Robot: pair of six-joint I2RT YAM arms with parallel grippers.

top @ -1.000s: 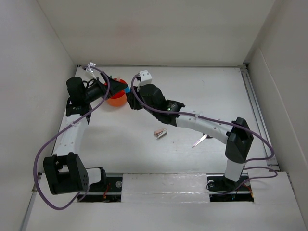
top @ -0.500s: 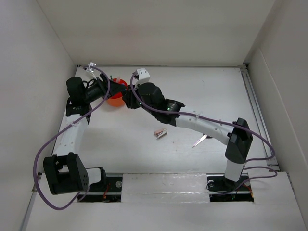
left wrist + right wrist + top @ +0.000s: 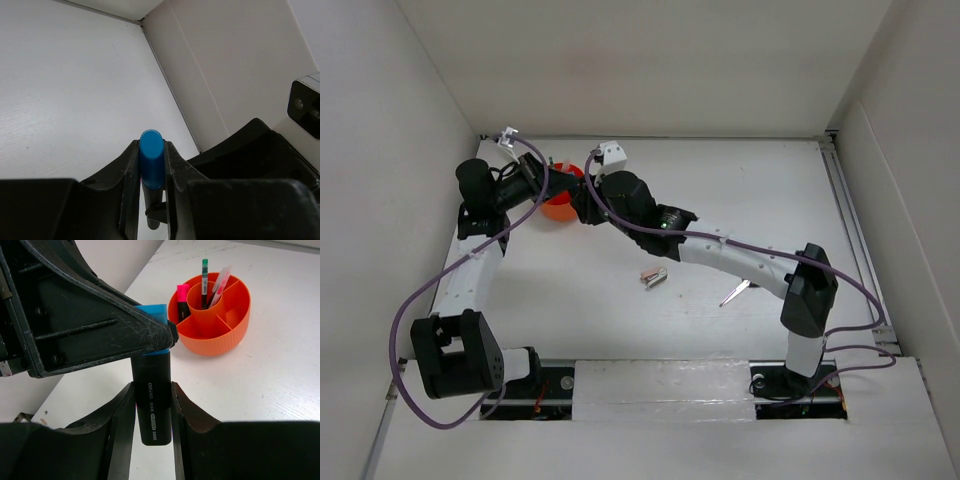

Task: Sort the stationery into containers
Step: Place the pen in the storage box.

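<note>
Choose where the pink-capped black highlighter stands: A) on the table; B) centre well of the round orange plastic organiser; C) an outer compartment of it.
C: the pink-capped black highlighter stands in an outer compartment of the round orange plastic organiser, outside the centre well holding the pens.

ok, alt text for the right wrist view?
A black highlighter with a blue cap is gripped by both the right end effector, on its body, and the left end effector, at the cap. Behind, on the white table, stands an orange organiser holding a pink-capped highlighter and pens.
</note>
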